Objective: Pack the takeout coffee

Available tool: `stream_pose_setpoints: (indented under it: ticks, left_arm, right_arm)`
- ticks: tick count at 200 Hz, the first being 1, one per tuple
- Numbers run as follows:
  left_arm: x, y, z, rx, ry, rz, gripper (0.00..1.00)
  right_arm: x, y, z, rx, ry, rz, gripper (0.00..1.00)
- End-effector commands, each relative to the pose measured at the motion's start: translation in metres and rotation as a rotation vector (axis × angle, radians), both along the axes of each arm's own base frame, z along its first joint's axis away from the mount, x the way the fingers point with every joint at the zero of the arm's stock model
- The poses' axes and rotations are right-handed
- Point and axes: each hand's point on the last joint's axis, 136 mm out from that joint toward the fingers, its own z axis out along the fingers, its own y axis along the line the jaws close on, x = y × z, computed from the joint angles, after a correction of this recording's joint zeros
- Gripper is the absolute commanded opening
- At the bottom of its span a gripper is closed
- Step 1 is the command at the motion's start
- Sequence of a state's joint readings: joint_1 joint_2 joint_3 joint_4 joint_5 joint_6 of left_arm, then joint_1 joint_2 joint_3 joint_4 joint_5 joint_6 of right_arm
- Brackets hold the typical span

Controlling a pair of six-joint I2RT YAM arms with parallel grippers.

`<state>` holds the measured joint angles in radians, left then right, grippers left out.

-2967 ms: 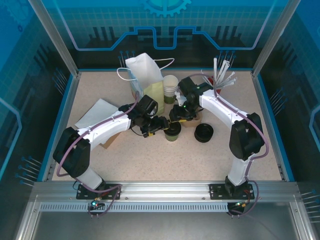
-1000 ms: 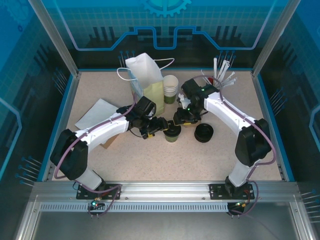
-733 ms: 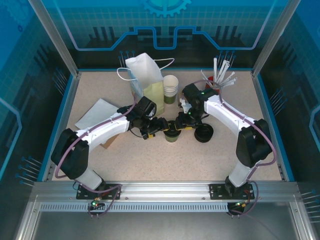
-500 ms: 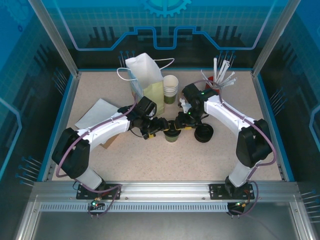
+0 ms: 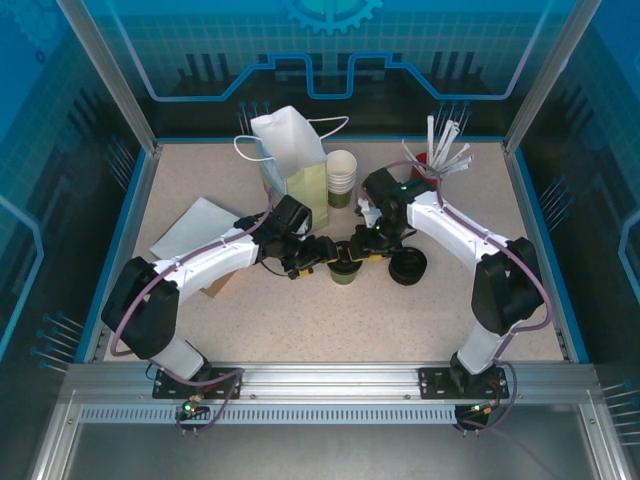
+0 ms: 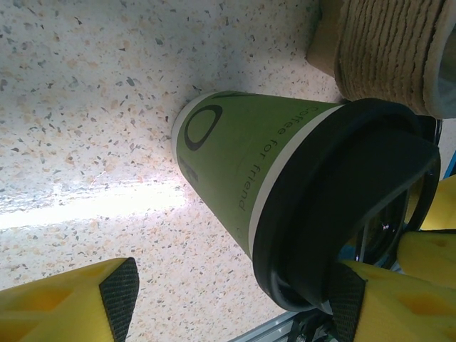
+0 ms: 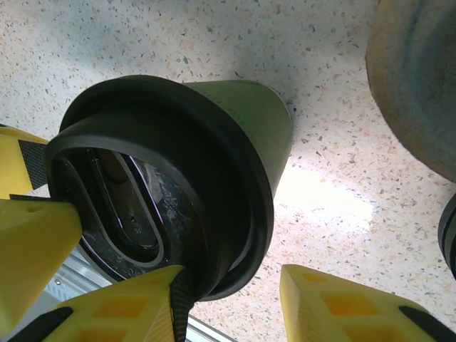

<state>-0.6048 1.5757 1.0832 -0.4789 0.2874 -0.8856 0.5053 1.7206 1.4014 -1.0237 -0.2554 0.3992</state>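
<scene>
The takeout coffee (image 5: 346, 268) stands upright mid-table, olive-green with a cream band and a black lid (image 7: 142, 206). My left gripper (image 5: 318, 252) is at its left side, open. In the left wrist view the cup (image 6: 242, 164) sits ahead of that gripper (image 6: 231, 296), with the lid's rim against one pad (image 6: 347, 299) and the other pad well clear. My right gripper (image 5: 366, 248) hangs over the cup from the right, open. Seen from the right wrist, this gripper (image 7: 231, 299) straddles the lid's rim, one finger (image 7: 114, 313) on the lid and the other outside.
A white paper bag (image 5: 290, 140) stands at the back beside a stack of lidless cups (image 5: 341, 175). A stack of black lids (image 5: 408, 266) lies right of the cup, with a brown corrugated stack (image 6: 388, 50) behind it. Straws (image 5: 442, 152) stand back right, and white paper (image 5: 195, 225) lies left.
My right gripper has come forward from behind the cup and now sits over its lid. The left gripper and the cup have barely moved.
</scene>
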Motion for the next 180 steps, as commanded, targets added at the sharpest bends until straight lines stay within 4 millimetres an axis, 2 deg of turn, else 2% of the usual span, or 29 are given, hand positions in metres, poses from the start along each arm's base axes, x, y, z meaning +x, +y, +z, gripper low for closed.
stream_pose_setpoints:
  ticks: [1,62,121,149,180]
  left_arm:
    - [-0.029,0.026,-0.038,0.127,0.137,0.013,0.73]
    - [-0.032,0.031,-0.047,0.156,0.159,0.022,0.71]
    - [-0.032,0.031,-0.051,0.160,0.166,0.025,0.71]
    - [-0.030,0.029,-0.050,0.152,0.161,0.024,0.70]
    - [-0.022,0.020,-0.038,0.110,0.134,0.022,0.71]
  right_arm:
    - [-0.036,-0.024,-0.040,-0.169,0.154,0.031,0.39]
    - [-0.045,-0.033,-0.052,-0.222,0.192,0.036,0.38]
    - [-0.041,-0.036,-0.054,-0.251,0.186,0.040,0.38]
    - [-0.035,-0.031,-0.048,-0.232,0.159,0.041,0.37]
    - [-0.016,-0.011,-0.026,-0.122,0.060,0.038,0.38]
